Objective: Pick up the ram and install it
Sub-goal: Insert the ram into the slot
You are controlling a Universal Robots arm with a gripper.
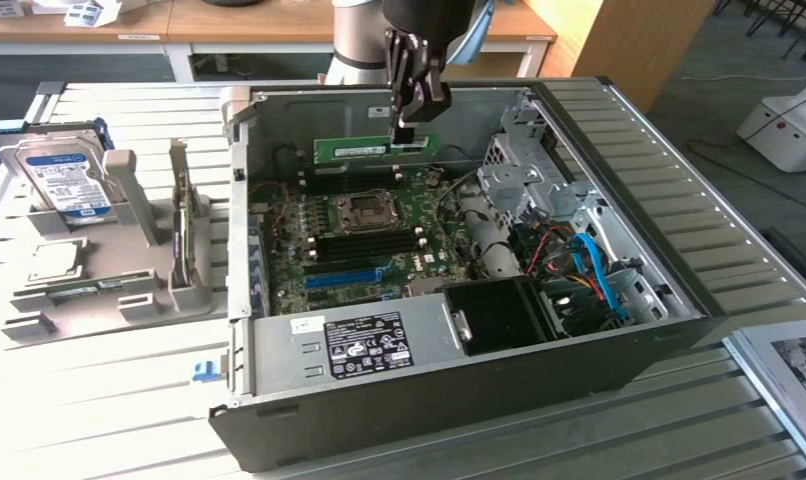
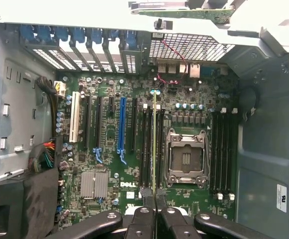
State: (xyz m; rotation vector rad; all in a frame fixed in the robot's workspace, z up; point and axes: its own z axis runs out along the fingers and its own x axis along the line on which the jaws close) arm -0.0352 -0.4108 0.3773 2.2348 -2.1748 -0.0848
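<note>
1. Exterior view: a pale slatted table (image 1: 123, 400) carries an open black case (image 1: 417, 410) lying on its side, its inside facing up.
2. The gripper (image 1: 414, 138) hangs over the middle of the case, its fingers drawn narrow on the ram (image 1: 370, 148).
3. The ram is held level and on edge, above the board (image 1: 336, 225) and clear of it, over the middle of the case.
4. Inside the case lie a socket (image 1: 367, 208), a blue slot (image 1: 339, 277), a black shroud (image 1: 503, 315) and blue cables (image 1: 601, 268).
5. On the exterior view's left, a grey rack (image 1: 143, 290) on the table holds a drive (image 1: 59, 175) upright and a square chip (image 1: 54, 262) flat.
6. A printed sheet (image 1: 790, 375) lies at the table's near corner on the exterior view's right.
7. Beyond the table stand wooden desks (image 1: 216, 25) on a dark floor (image 1: 723, 70), with a white unit (image 1: 790, 125) on the exterior view's right.
8. Wrist view: the fingers (image 2: 145, 209) clamp the ram (image 2: 154, 144), seen edge-on as a thin green line.
9. It runs along the black memory slots (image 2: 145, 144) between the blue slot (image 2: 123, 124) and the socket (image 2: 185, 159); whether it touches a slot I cannot tell.
10. A finned heatsink (image 2: 93, 183) sits on the board (image 2: 104, 104) near the fingers.
</note>
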